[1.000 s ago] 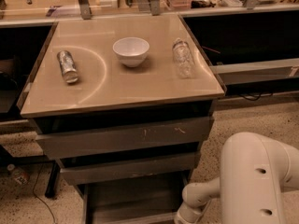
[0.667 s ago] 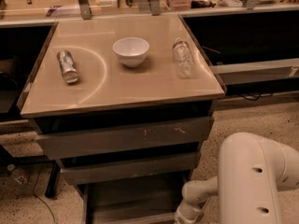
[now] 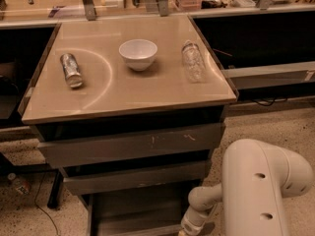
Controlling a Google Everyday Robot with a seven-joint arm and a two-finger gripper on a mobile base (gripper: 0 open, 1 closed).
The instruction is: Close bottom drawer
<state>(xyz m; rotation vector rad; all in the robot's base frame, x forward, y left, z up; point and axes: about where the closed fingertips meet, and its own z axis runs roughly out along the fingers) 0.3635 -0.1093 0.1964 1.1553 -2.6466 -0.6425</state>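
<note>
Bottom drawer (image 3: 133,213) stands pulled out at the foot of the cabinet (image 3: 128,146), its long front running left to right. Low at its right front corner hangs the gripper (image 3: 191,225) (open or closed, I cannot tell), so the push should go straight back toward the cabinet.

Speckled floor (image 3: 275,124), cluttered bench (image 3: 44,1) behind

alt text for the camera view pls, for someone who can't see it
The bottom drawer of a grey three-drawer cabinet stands pulled open, and the robot's white arm reaches down beside it, the tool at the picture's lower edge. On the tan cabinet top sit a metal can, a white bowl and a clear bottle.
</note>
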